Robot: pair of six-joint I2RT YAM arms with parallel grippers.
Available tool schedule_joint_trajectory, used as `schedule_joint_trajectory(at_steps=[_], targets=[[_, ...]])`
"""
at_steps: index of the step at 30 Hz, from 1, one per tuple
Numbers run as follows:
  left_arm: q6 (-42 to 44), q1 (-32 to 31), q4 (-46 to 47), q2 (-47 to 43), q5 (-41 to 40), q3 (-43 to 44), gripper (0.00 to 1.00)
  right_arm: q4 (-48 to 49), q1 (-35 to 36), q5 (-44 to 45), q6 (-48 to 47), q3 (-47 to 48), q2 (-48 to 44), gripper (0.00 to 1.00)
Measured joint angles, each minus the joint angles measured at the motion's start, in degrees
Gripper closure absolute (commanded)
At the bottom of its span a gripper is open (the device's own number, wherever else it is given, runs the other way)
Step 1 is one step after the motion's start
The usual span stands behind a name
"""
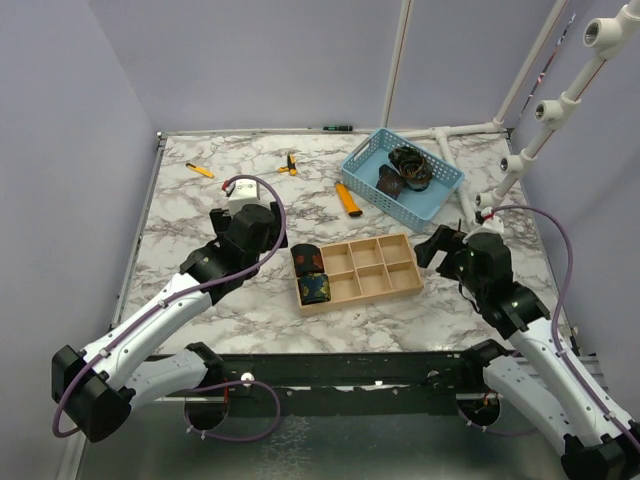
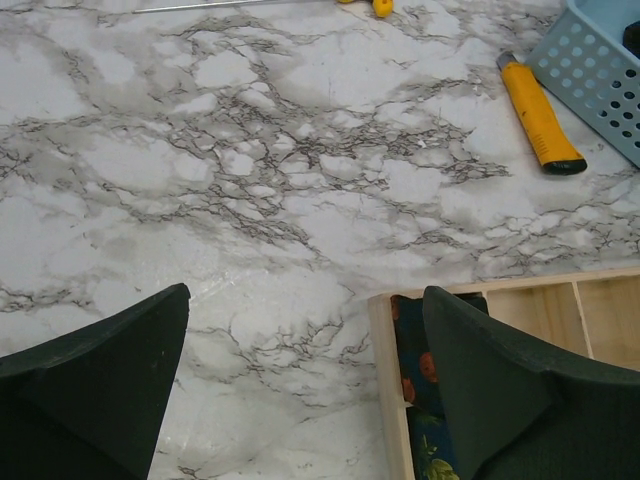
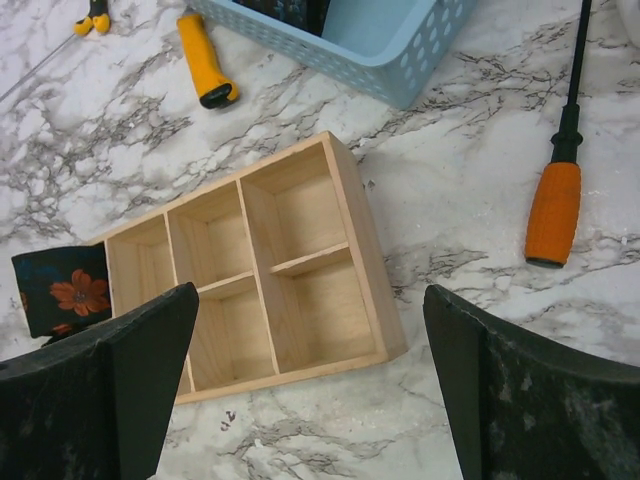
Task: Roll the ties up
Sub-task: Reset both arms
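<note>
Two rolled ties sit in the left compartments of a wooden tray [image 1: 365, 297]: a dark one with red-orange marks [image 1: 307, 259] behind a navy one with yellow-green print [image 1: 315, 288]. More dark ties [image 1: 410, 165] lie loosely in the blue basket [image 1: 372, 158]. My left gripper [image 1: 270, 238] hovers open just left of the tray. In the left wrist view the left gripper [image 2: 305, 385] spans the tray's edge [image 2: 385, 400], with the rolled ties [image 2: 415, 370] partly behind its right finger. My right gripper [image 1: 432, 248] [image 3: 310, 390] is open over the tray's [image 3: 365, 250] right end, holding nothing.
A yellow-and-black cutter [image 1: 348, 199] [image 2: 540, 115] lies between tray and basket. An orange-handled screwdriver [image 3: 555, 210] lies right of the tray. Small yellow tools [image 1: 200, 170] [image 1: 290, 165] rest near the back. White pipe framing [image 1: 540, 130] stands at the right.
</note>
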Motion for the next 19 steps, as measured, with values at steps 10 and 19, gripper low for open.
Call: schedule_joint_trajectory(at_steps=[10,19], targets=[[0.4,0.0,2.2,-0.1,1.8,-0.9,0.01,0.5,0.0,1.6,1.6,-1.7,4.2,0.00],[0.9,0.0,5.5,-2.9,4.2,-3.1,0.01,5.4,0.0,-2.7,1.9,-5.2,-1.6,0.00]])
